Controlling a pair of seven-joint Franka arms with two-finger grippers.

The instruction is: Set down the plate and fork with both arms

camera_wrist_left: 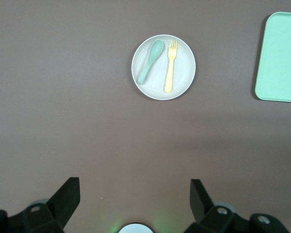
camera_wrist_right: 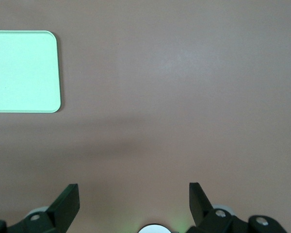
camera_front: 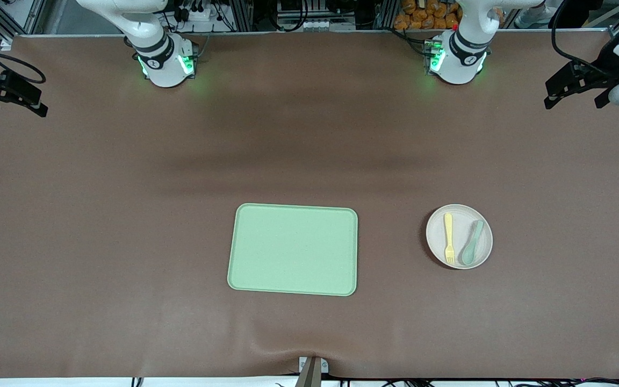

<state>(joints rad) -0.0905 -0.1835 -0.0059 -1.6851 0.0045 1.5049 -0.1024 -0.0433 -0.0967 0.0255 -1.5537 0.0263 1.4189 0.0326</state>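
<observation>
On the plate (camera_front: 459,236) you have the fork (camera_front: 448,237) and a spoon (camera_front: 472,243) side by side; your tray (camera_front: 293,249) holds nothing. Both the left gripper (camera_wrist_left: 135,194) and right gripper (camera_wrist_right: 134,194) wait high over the table, fingers apart.

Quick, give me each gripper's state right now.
Left gripper: open, holding nothing, up over the left arm's end of the table.
Right gripper: open, holding nothing, up over the right arm's end.

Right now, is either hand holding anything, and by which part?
Nothing is held. Left hand and right hand are open and empty; fork lies on the plate.
</observation>
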